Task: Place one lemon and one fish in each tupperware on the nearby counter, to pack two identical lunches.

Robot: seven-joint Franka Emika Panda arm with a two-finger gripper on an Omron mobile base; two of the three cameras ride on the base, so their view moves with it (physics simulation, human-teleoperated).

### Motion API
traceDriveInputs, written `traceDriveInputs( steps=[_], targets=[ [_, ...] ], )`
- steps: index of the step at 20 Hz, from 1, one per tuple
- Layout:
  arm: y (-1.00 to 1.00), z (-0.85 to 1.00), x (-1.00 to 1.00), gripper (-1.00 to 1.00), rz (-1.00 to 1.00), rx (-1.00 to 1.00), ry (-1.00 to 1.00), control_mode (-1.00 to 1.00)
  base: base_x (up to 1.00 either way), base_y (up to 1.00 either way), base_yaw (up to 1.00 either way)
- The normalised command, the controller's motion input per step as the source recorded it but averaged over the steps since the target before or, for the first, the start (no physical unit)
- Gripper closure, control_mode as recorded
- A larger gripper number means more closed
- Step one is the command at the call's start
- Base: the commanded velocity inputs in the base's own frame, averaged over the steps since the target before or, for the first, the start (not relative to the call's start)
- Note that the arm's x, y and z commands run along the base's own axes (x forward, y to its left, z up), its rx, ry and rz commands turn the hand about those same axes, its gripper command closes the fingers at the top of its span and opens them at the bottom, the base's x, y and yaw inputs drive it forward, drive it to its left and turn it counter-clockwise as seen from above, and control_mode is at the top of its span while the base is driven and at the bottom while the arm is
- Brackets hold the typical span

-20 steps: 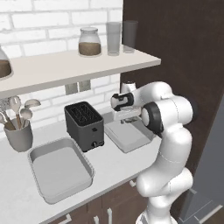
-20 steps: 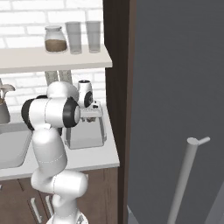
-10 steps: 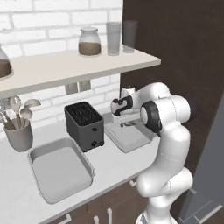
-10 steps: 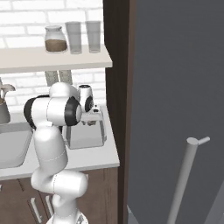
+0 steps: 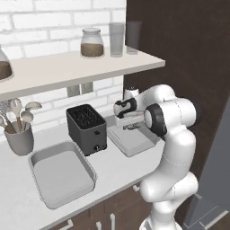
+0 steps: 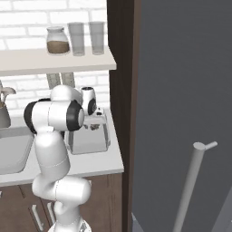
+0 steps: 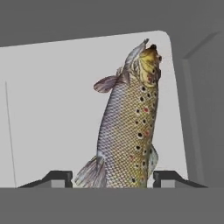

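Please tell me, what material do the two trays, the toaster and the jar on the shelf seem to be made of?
Left tray and right tray: probably matte plastic, an even light grey without shine; metal is possible. Toaster: black matte casing, plastic or painted metal, with dark slots on top. Jar: looks like glass, since its brown contents show through the wall.

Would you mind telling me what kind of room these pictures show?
Most likely a home kitchen, rendered in simulation: a black toaster stands on a white counter over wooden cabinets, beside a utensil holder, under a wall shelf on white brick.
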Motion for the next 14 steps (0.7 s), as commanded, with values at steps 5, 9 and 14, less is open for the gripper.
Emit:
traceDriveInputs(
  steps=[5,9,14],
  targets=[
    [0.00,0.20,0.00,-1.00,0.00,-0.02,0.00,-1.00,0.00,0.00,0.00],
    [-0.02,0.42,-0.57,-1.00,0.00,0.00,-0.01,-1.00,0.00,0.00,0.00],
    [-0.26,0.20,-1.00,-1.00,-0.08,0.03,-0.14,-1.00,0.00,0.00,0.00]
  ],
)
